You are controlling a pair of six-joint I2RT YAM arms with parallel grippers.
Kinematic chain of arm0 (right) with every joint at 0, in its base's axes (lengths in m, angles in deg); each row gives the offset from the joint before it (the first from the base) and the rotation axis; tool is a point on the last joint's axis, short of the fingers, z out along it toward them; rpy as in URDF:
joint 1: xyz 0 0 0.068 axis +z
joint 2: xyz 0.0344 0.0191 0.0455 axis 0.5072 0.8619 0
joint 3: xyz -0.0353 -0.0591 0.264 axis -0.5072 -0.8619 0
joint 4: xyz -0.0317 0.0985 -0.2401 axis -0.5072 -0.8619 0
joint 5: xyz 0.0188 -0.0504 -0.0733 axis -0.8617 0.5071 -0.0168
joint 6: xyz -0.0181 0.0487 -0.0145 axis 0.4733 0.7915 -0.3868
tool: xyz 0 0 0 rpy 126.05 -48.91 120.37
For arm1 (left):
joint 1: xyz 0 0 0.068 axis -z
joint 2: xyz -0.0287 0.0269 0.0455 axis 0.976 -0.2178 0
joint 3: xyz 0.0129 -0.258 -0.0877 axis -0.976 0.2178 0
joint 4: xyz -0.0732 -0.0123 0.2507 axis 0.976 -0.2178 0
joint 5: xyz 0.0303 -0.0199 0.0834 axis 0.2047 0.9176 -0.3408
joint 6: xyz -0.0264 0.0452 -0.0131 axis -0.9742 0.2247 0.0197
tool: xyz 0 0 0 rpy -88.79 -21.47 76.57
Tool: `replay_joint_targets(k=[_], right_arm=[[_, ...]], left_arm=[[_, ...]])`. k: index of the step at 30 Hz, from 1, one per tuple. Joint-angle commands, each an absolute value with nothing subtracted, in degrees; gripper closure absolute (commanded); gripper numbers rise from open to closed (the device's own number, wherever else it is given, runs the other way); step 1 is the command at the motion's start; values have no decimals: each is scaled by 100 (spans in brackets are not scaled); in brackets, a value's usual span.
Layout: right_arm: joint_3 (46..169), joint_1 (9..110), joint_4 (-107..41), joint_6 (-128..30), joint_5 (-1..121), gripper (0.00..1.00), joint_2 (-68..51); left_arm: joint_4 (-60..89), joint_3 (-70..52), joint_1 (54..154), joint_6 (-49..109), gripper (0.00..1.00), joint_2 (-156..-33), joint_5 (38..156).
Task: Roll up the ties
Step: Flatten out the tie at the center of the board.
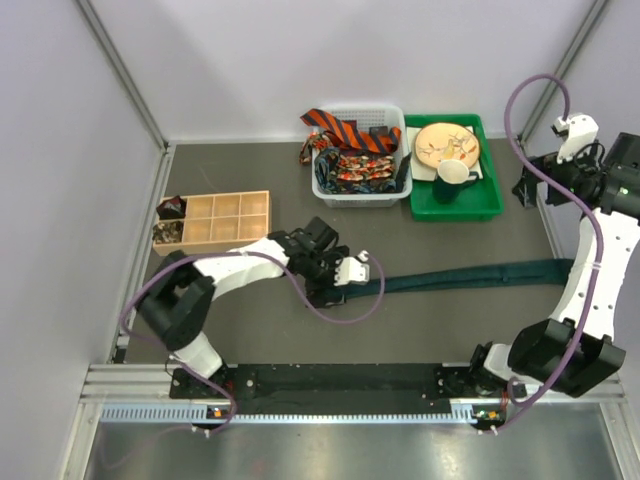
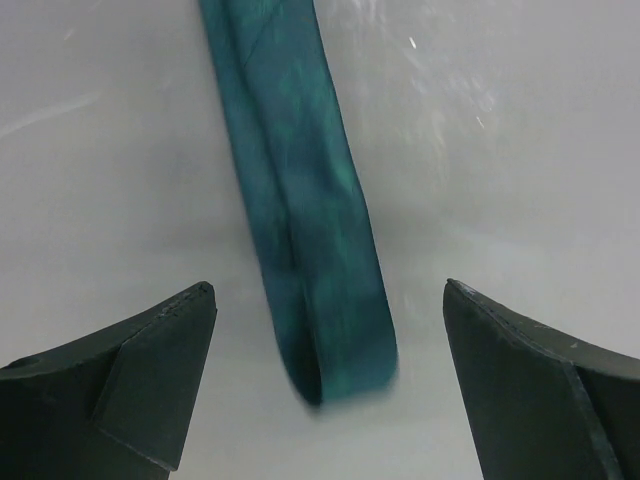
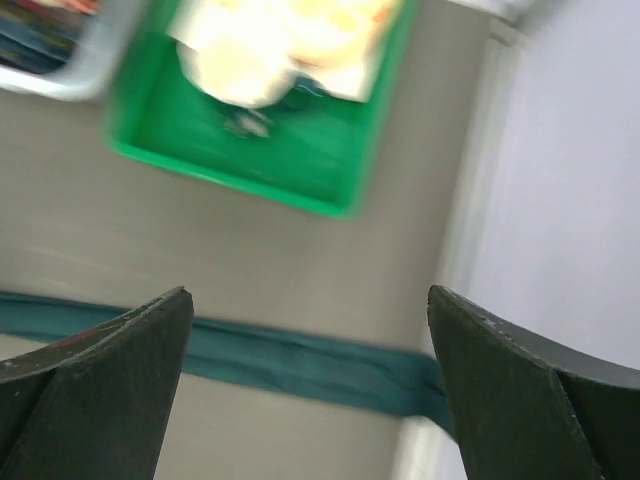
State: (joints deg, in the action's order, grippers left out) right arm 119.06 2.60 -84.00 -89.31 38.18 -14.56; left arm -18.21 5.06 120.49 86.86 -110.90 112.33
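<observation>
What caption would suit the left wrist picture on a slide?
Open left tool poised over the end of a dark teal tie lying flat on the table.

A matte grey-brown table [image 1: 450, 330] is boxed in by plain pale walls: the back wall [image 1: 330, 50], left wall [image 1: 60, 200] and right wall [image 1: 625, 60]. Slanting aluminium struts [image 1: 123, 75] mark the rear corners. A metal rail [image 1: 330, 412] runs along the near edge, and the light is soft and even.
</observation>
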Motion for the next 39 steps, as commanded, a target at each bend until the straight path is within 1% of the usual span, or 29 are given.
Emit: replay_joint_targets(k=[1,3,7,8,10,11,12,14,15,18,26,27,29,31,32,34,35,37,39], right_arm=[[11737,463,-8230,-7634,1899,1,-1389],[11826,691,-8353,-7449,1943,1,-1292],[11677,762,-8388,-7177,1846,1,-1274],[11581,797,-8397,-7107,1907,1,-1283],[11510,937,-8528,-7097,1899,1,-1257],[11422,982,-8564,-7106,1899,1,-1239],[11361,1017,-8573,-7089,1916,1,-1248],[11124,1122,-8556,-7062,1934,1,-1230],[11027,1166,-8477,-7028,1943,1,-1221],[10622,1316,-8327,-6869,1934,1,-1221],[9831,2061,-7800,-6509,1987,1,-1055],[9761,2124,-7730,-6456,1987,2,-1037],[9594,2308,-7502,-6246,1969,4,-1028],[9489,2572,-7317,-5974,1995,5,-1046],[9462,2642,-7151,-5877,2013,6,-1037],[9470,2906,-7027,-5631,2039,7,-1011],[9479,3011,-6913,-5630,2127,8,-993],[9653,3459,-6894,-5375,2354,11,-941],[9926,3828,-7173,-5357,3196,12,-853]], left_arm=[[-1146,20,12320,8439,1,-11676,10910],[-1067,-77,12409,8422,1,-11923,10893],[-786,-191,12620,8308,1,-12249,10656],[-759,-218,12620,8264,6,-12319,10612],[-968,-401,12620,8237,12,-12521,10332],[-1074,-455,12603,8254,19,-12609,10261],[-1154,-482,12585,8315,23,-12697,10208],[-1242,-447,12445,8369,34,-12698,10198],[-1277,-421,12392,8438,45,-12663,10207],[-1470,-333,12243,8570,57,-12610,10146],[-1743,63,11926,8852,62,-12241,10268],[-1796,89,11856,8896,62,-12171,10330],[-1814,168,11794,8922,51,-12066,10444],[-1849,169,11680,8949,39,-11837,10690],[-1832,160,11636,8914,26,-11732,10778],[-1814,46,11478,8791,18,-11363,11164],[-1814,2,11425,8721,12,-11223,11278],[-1805,-95,11276,8527,8,-10836,11532],[-1831,-174,11049,8299,4,-10414,11674]])
